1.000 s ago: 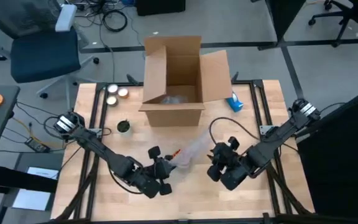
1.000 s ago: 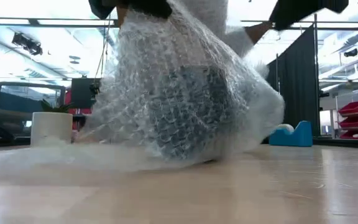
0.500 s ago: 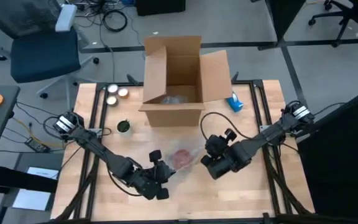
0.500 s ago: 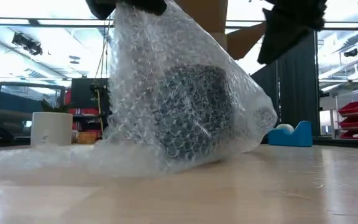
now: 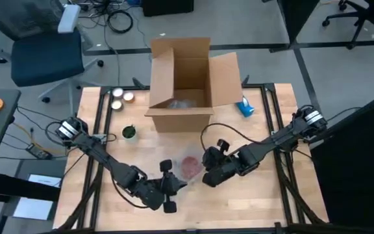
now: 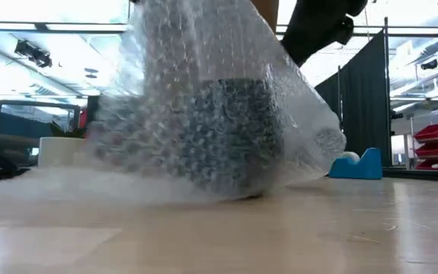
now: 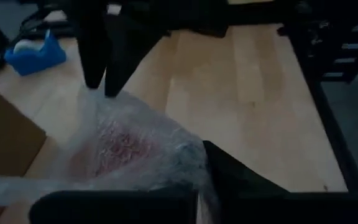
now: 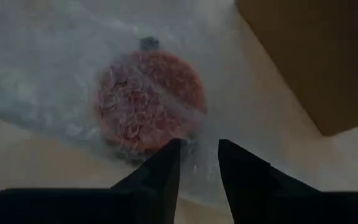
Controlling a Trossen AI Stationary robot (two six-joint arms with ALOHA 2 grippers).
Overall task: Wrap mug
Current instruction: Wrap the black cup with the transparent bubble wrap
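The mug (image 5: 190, 166) stands near the middle of the bench (image 5: 252, 201), in front of the open cardboard box (image 5: 182, 84), under a sheet of bubble wrap (image 6: 204, 114).

A second ago the right gripper (image 5: 210, 175) was out to the right of the mug, with a long tail of wrap trailing from the mug toward it. It has since moved left and now sits just beside the mug, and that tail is folded in over the mug. The left gripper (image 5: 168, 195) has drawn slightly toward the near edge on the mug's left. I judge the wrap to be partly closed over the mug, with loose sheet on the left not yet tucked.

The right wrist view shows the reddish inside of the mug through the bubbles, and the right arm's fingers (image 8: 163, 171) narrowly apart at the wrap's edge, holding nothing that I can see. The left wrist view shows the left arm's fingers (image 7: 229, 177) with wrap bunched between them, apparently pinching it, and a blue tape dispenser (image 7: 33, 50) farther off. The low view alone shows that the mug stands upright on the bench, with the wrap draped loosely and spilling to the left. The high view alone shows both arms' positions around the mug.
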